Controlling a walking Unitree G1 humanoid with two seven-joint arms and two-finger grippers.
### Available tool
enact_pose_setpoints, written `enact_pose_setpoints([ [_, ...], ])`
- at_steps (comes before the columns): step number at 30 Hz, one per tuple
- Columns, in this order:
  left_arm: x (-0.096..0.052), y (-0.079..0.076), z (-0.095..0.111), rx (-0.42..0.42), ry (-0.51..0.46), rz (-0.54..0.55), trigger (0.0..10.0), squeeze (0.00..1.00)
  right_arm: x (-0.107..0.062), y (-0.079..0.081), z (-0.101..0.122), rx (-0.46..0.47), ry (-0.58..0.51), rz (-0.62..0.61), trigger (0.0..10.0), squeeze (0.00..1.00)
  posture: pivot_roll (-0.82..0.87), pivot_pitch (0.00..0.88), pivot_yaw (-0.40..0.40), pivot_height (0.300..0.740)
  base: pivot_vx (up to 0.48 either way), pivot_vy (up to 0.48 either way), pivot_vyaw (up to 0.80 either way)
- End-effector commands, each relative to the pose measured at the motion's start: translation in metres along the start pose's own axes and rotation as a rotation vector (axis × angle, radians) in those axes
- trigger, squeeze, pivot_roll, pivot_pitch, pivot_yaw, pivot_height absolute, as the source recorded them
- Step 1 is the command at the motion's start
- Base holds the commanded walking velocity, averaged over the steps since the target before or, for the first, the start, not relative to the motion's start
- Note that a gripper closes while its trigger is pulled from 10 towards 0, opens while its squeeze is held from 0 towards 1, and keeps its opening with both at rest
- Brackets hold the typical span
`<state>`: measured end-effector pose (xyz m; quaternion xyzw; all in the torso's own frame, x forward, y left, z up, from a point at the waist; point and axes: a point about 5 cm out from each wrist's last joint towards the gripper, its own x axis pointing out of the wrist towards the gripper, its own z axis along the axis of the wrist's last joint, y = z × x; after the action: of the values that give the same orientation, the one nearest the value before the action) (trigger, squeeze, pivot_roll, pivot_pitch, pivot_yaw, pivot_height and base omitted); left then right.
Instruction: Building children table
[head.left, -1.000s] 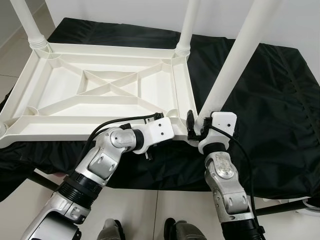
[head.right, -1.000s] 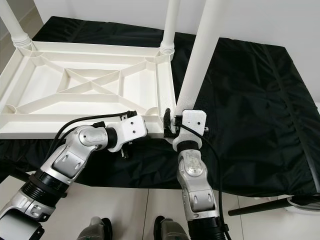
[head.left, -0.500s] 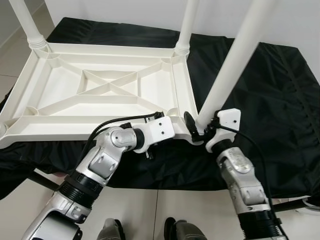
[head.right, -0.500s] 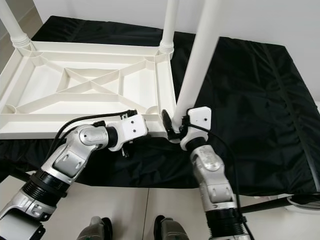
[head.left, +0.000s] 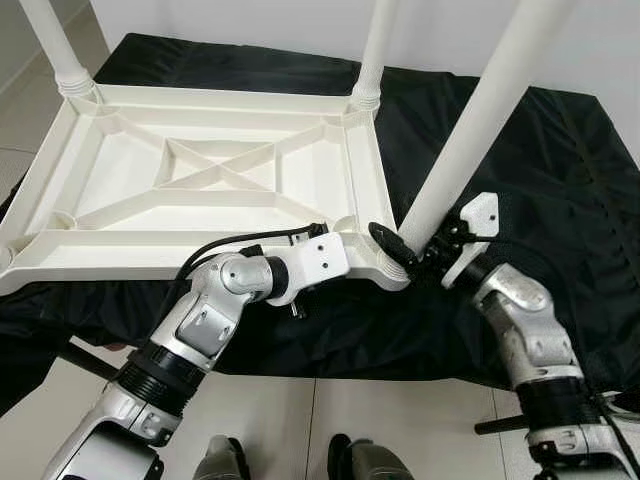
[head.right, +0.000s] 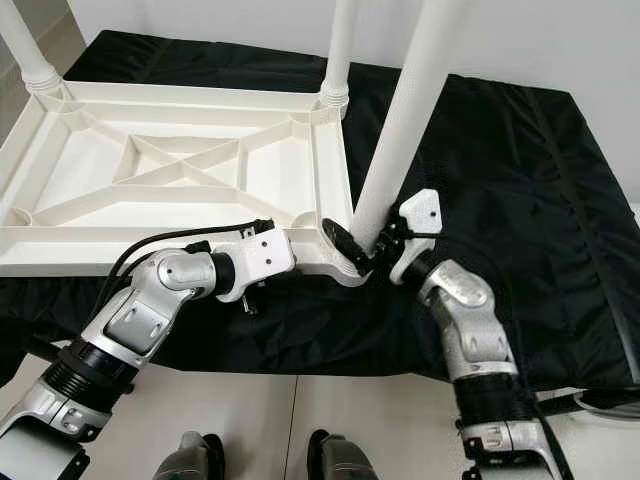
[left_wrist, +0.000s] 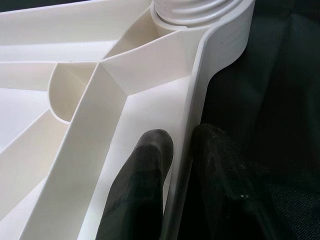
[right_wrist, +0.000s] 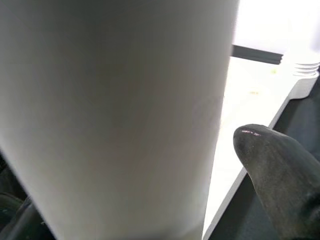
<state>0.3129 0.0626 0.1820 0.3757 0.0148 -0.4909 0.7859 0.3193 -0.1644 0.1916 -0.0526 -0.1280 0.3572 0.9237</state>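
Open around leg (head.left: 470, 140), right claw (head.left: 408, 255); leg top cut off.

The table top (head.left: 210, 180) lies upside down on the cloth (head.left: 540, 140), with legs (head.left: 480, 120) standing up at its corners.

White plastic tabletop (head.left: 215, 185) lies upside down, ribbed underside up, X-braced centre. Two far legs (head.left: 375, 45) stand upright in corner sockets. Near-right leg (head.left: 480, 115) sits in its corner socket, tilted to the right, not vertical.
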Motion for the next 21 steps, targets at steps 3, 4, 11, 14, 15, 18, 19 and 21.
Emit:
enact_pose_setpoints([
  [3,-0.0025,0.0054,0.0102,0.049,-0.033,0.052,10.0,0.00,-0.0024,-0.0128,-0.0028,-0.014,0.034,0.056,8.3,0.00,-0.02,0.145,-0.073,0.740,0.000,0.000,0.00],
  [4,-0.0026,0.0054,0.0103,0.050,-0.033,0.052,10.0,0.00,-0.0023,-0.0145,-0.0028,-0.014,0.034,0.072,6.6,0.00,-0.02,0.144,-0.074,0.740,0.000,0.000,0.00],
  [11,-0.0028,0.0048,0.0100,0.051,-0.031,0.051,10.0,0.00,-0.0038,-0.0158,-0.0033,0.001,0.042,0.122,0.0,0.00,-0.02,0.142,-0.076,0.740,0.000,0.000,0.00],
  [14,-0.0027,0.0044,0.0100,0.051,-0.031,0.051,10.0,0.00,-0.0049,-0.0155,-0.0032,0.013,0.042,0.150,0.0,0.00,-0.02,0.139,-0.078,0.740,0.000,0.000,0.00],
  [15,-0.0027,0.0044,0.0100,0.051,-0.031,0.051,10.0,0.00,-0.0049,-0.0155,-0.0032,0.013,0.042,0.150,0.0,0.00,-0.02,0.139,-0.078,0.740,0.000,0.000,0.00],
  [18,-0.0017,0.0042,0.0103,0.050,-0.033,0.051,10.0,0.00,-0.0066,-0.0151,-0.0040,0.027,0.040,0.168,0.0,0.00,-0.02,0.135,-0.080,0.740,0.000,0.000,0.00],
  [19,-0.0015,0.0043,0.0103,0.049,-0.033,0.051,10.0,0.00,-0.0070,-0.0151,-0.0043,0.029,0.039,0.169,0.0,0.00,-0.02,0.134,-0.080,0.740,0.000,0.000,0.00],
  [21,-0.0013,0.0044,0.0103,0.050,-0.033,0.052,10.0,0.00,-0.0079,-0.0145,-0.0049,0.038,0.034,0.164,0.0,0.00,-0.02,0.133,-0.081,0.740,0.000,0.000,0.00],
])
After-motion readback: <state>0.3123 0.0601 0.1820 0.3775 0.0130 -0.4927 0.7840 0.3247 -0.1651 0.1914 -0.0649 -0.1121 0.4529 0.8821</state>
